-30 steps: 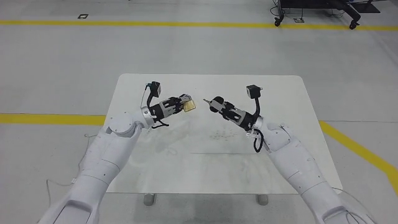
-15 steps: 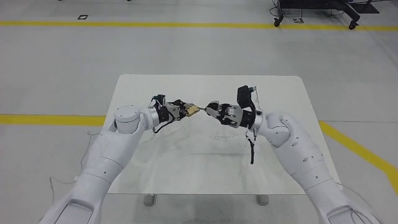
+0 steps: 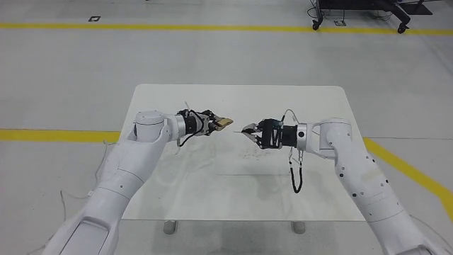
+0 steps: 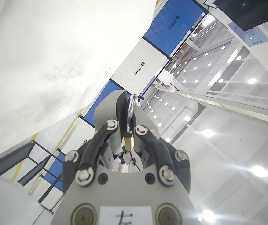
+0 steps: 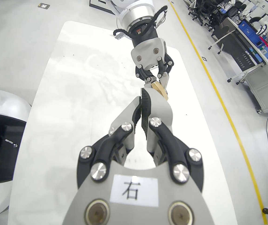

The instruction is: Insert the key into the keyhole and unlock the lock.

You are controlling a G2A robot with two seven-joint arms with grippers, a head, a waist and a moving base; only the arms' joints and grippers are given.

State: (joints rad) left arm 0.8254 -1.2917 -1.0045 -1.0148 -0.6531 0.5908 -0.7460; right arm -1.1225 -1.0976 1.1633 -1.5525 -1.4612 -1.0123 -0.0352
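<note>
Over the table (image 5: 77, 71), lock (image 5: 160, 90) clamped in left claw (image 5: 156, 81), right claw (image 5: 141, 101) pinched shut nearby.

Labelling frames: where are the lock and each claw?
lock (image 5: 160, 90): right wrist view, brass body.
left claw (image 5: 156, 81): right wrist view, between its fingertips.
right claw (image 5: 145, 94): right wrist view, between its fingertips.

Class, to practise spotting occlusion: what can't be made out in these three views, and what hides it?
The key: right wrist view, buried between the shut fingers of the right gripper.
The keyhole: right wrist view, the right gripper covers that end of the lock; top view, too small.
Whether the key touches the lock: top view, too small to tell.
</note>
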